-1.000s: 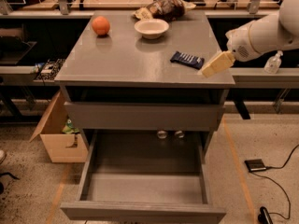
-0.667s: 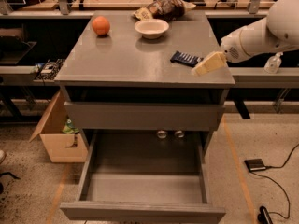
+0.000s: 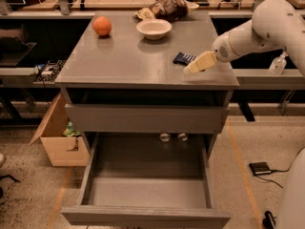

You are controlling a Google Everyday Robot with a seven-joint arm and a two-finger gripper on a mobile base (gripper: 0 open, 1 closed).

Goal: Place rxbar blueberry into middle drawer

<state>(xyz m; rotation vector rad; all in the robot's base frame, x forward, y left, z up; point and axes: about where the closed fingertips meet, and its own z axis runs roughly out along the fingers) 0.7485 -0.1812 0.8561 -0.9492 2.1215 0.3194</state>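
Observation:
The rxbar blueberry (image 3: 182, 57), a small dark blue bar, lies flat on the grey cabinet top (image 3: 119, 56) near its right front part. My gripper (image 3: 194, 67) reaches in from the right on a white arm, low over the top, and its cream tip sits in front of the bar's middle. Whether it touches the bar is hidden. The middle drawer (image 3: 88, 178) is pulled out below, open, with nothing in it.
An orange (image 3: 102, 26), a white bowl (image 3: 153, 28) and a brown snack bag (image 3: 167, 7) sit at the back of the top. A cardboard box (image 3: 55, 144) stands on the floor at the left. A small black device (image 3: 261, 168) lies on the floor at the right.
My gripper has moved left along the cabinet top, from the bar's right end to in front of its middle. The bar and drawer have not moved.

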